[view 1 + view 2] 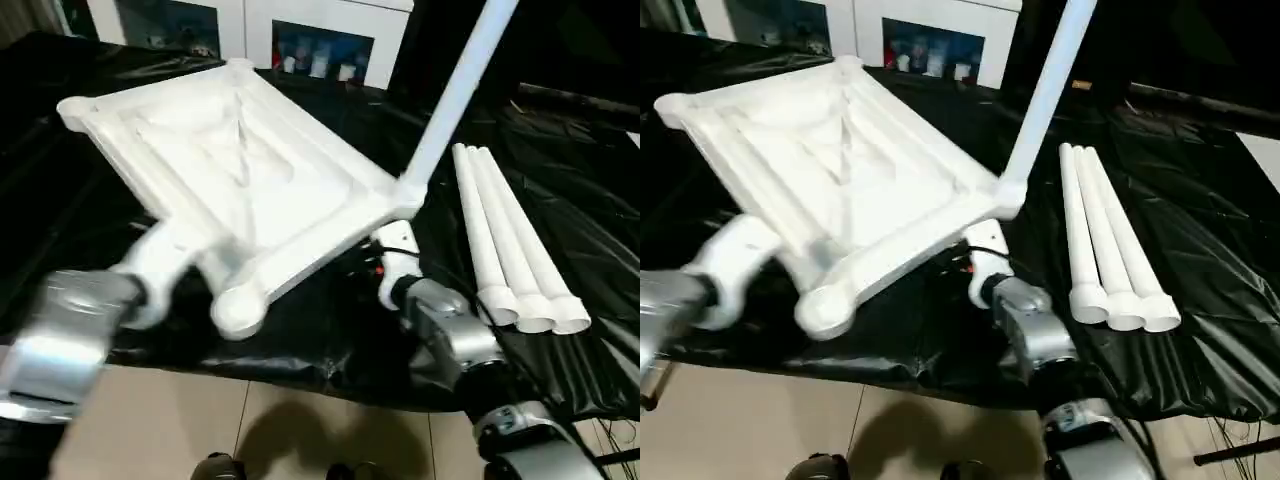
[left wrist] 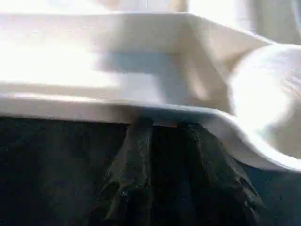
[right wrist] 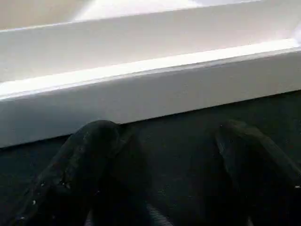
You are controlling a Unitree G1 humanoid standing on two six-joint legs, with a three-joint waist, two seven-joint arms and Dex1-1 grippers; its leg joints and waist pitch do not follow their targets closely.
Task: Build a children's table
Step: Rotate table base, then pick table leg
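The white table top [image 1: 240, 160] lies underside up and tilted, its ribs showing, with a round corner socket [image 1: 237, 308] nearest me. One white leg [image 1: 455, 95] stands in the right corner socket and slants up out of the picture. Three loose legs [image 1: 510, 240] lie side by side on the black cloth to the right. My left gripper [image 2: 164, 125] is under the top's near-left rim, its narrowly spaced fingers [image 2: 136, 155] just below that rim and not yet closed on it. Below the near-right rim, my right gripper [image 3: 174, 141] stands open and holds nothing.
A black cloth [image 1: 560, 150] covers the work surface, whose front edge drops to a tiled floor [image 1: 200, 420]. A white cabinet with glass doors [image 1: 320, 40] stands behind. The loose legs lie close to my right forearm [image 1: 450, 335].
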